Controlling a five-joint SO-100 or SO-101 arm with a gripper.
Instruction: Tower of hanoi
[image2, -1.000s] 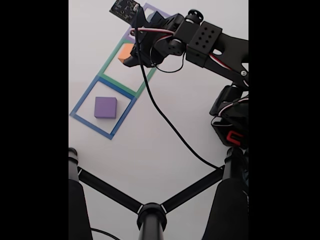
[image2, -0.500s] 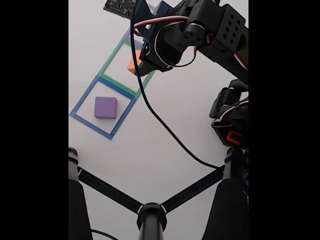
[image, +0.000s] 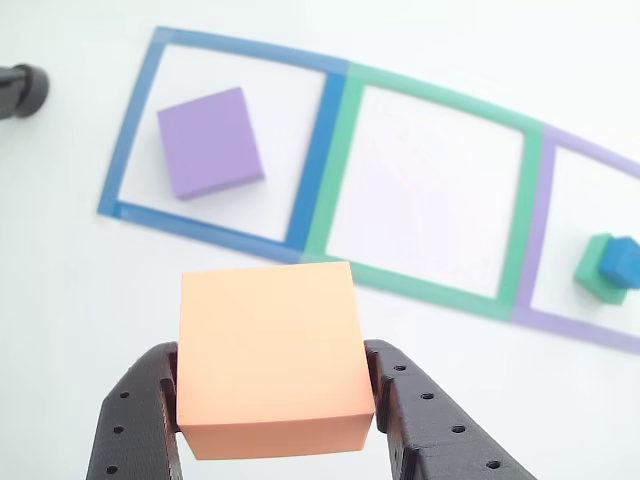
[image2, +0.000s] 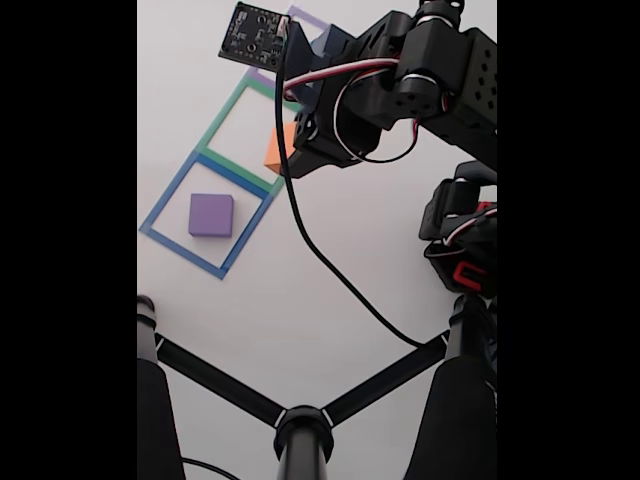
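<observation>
The table (image: 60, 330) is presenting a smooth white surface on which three flat tape squares are lying in a row, each apparently marking one peg position of the puzzle: a blue square (image: 122, 170), a green square (image: 330, 190) and a purple square (image: 535, 230). The arm (image2: 430, 75), black and hard-shelled with cabling looping off it, is reaching over the green square in the fixed view. The gripper (image: 275, 440) is clamping its two perforated black jaws against opposite faces of the orange block (image: 268, 355), carrying it clear of the table near the border of the blue and green squares; the lift is probably serving a transfer between positions. The purple block (image: 210, 142), flat, matte and foam-like, is resting alone inside the blue square, as the base of a stack would. The green block (image: 592, 272) is sitting in the purple square with the blue cube (image: 620, 262) touching it, seemingly on top.
</observation>
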